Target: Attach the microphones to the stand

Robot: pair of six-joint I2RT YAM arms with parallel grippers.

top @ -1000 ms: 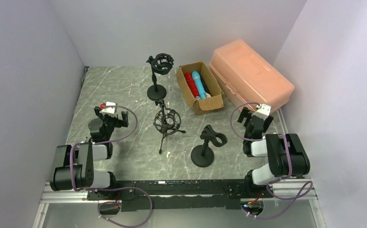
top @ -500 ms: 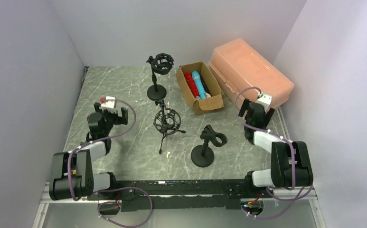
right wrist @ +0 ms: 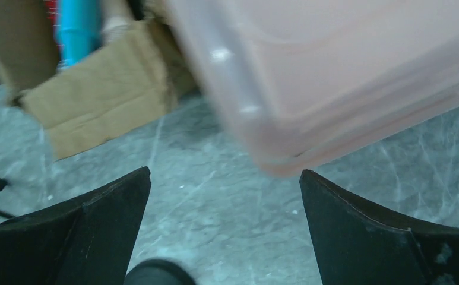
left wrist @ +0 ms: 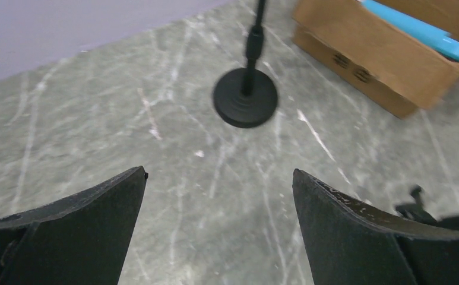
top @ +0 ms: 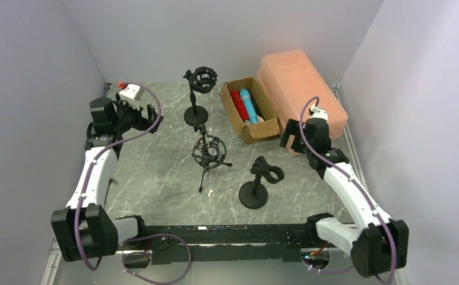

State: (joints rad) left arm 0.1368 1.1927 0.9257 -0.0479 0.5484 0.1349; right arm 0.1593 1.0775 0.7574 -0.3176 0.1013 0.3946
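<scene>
Against a second ago, find both arms stretched well out from their bases: left gripper [top: 141, 114] now up near the far-left corner of the surface [top: 155, 178], right gripper [top: 291, 138] forward at the near end of the pink case [top: 301, 77], with that case turned to a new angle. Read left gripper as wide open, holding nothing; beneath it in the left wrist view only bare marbled surface, with the round base of the rear stand [left wrist: 245, 98] ahead and apart from it. Read right gripper likewise as wide open and holding nothing, hanging above the surface just beside the blurred corner of the pink case and near the front wall of the cardboard box [right wrist: 102, 101]. Locate the microphones inside that box, at the far side of the surface between rear stand and pink case: red microphone [top: 237, 104] leftmost, light blue microphone [top: 249, 105] just beside it, pale end of a peach microphone [top: 261, 119] by the near-right wall; cannot make out the rest of the contents. Count three stands, all upright and apart from both grippers: rear stand with ring-shaped mount, tripod stand [top: 208, 153] with a similar mount mid-surface, clip stand [top: 258, 184] on a round base nearest the arms. See no microphone on any stand yet.
</scene>
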